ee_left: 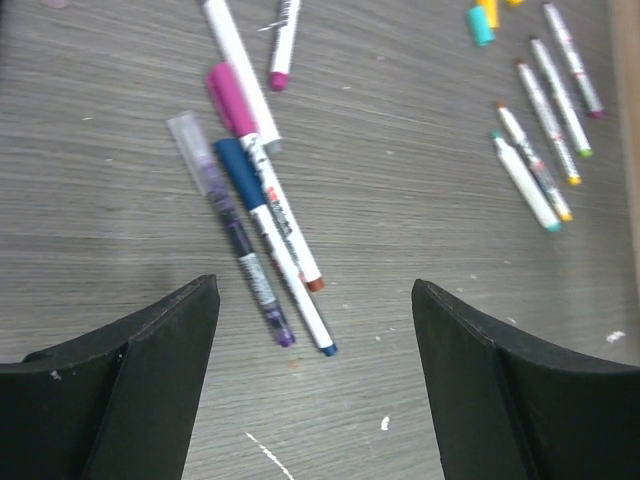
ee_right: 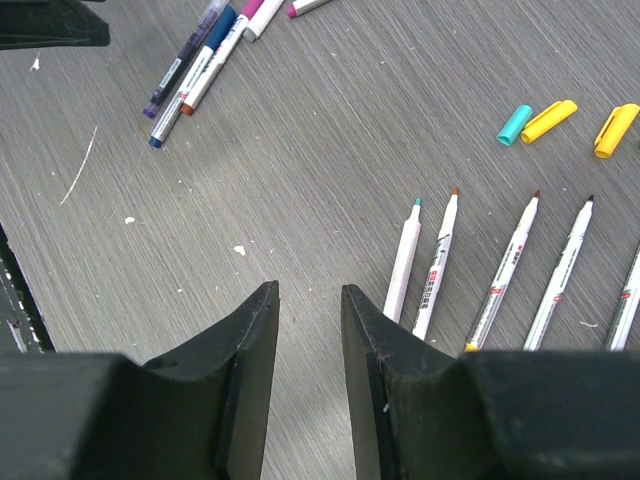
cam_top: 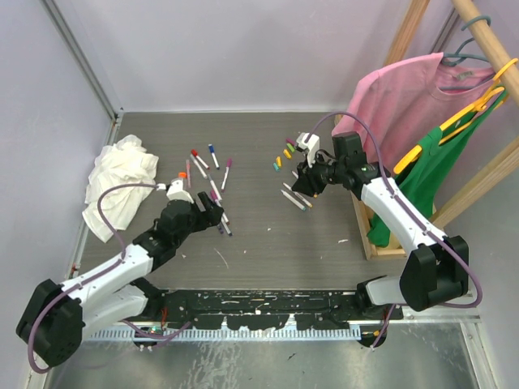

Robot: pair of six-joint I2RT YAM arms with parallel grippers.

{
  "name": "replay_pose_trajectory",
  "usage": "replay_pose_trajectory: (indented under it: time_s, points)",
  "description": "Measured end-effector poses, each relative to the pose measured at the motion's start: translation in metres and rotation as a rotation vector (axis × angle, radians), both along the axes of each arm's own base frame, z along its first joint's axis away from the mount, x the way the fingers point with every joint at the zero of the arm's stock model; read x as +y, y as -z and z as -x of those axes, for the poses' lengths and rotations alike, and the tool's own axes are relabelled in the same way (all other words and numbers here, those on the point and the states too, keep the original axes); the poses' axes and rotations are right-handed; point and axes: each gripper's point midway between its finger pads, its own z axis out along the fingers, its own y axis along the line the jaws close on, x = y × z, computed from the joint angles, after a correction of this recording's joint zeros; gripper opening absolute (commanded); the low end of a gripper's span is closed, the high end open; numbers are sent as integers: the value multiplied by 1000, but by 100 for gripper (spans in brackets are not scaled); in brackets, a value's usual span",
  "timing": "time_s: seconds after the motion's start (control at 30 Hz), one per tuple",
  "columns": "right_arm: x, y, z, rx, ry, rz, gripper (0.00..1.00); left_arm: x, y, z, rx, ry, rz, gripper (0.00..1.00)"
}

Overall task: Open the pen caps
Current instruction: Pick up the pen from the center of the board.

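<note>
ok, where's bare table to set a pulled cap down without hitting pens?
Free: the middle strip between the left pen cluster and the uncapped row; the near band along the table front edge; the far edge strip. Crowded: around the loose caps, and from the left pen cluster across to the rag.

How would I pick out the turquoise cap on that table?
Find the pink shirt at the right; on the table beside it lies a row of uncapped pens. Past their tips, the turquoise cap lies beside two yellow caps, the only one that colour.
</note>
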Motion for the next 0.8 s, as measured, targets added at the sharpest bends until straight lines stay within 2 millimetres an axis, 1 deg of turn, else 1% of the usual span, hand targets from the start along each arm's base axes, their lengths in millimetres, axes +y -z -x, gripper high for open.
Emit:
replay_pose_trajectory:
  time_s: [0.07,0.17,0.3,0.37,0.43,0.47,0.8]
  points:
    - [0,0,0,0,0,0,37,6,8,-2,50,-34,-46,77]
    - [0,0,0,0,0,0,37,11,16,-7,120,-82,-100,72]
    - [0,0,0,0,0,0,37,15,21,-16,190,-137,-157,58]
    - [0,0,0,0,0,0,37,16,24,-19,217,-159,-178,55]
    - [0,0,0,0,0,0,37,17,29,-21,252,-176,-206,44]
    - [0,0,0,0,0,0,37,18,33,-22,269,-183,-220,41]
    - [0,0,0,0,0,0,37,16,64,-29,408,-204,-334,39]
